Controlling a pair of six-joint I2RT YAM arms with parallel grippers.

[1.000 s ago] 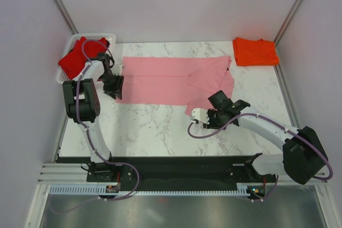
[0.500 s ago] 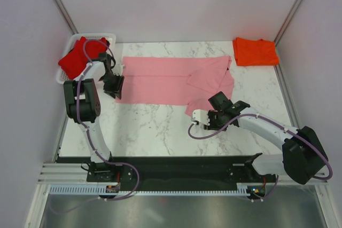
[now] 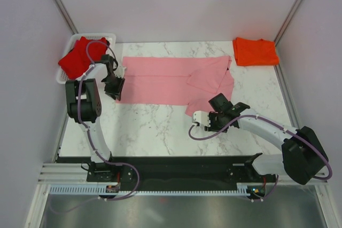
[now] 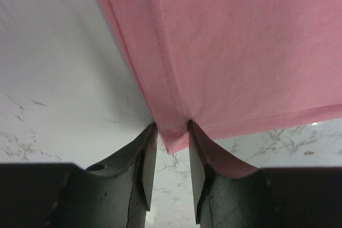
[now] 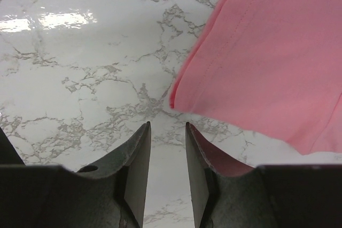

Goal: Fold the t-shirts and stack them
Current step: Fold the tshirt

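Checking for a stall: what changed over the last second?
Barely anything. The left arm leaned slightly right; the left end effector is closing around the pink shirt's corner. The right end effector stays open beside its hem. Orange shirt and red shirt unmoved.

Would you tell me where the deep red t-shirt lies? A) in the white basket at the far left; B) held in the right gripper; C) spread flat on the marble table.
A: the red t-shirt lies bunched in the white basket at the table's far left corner.
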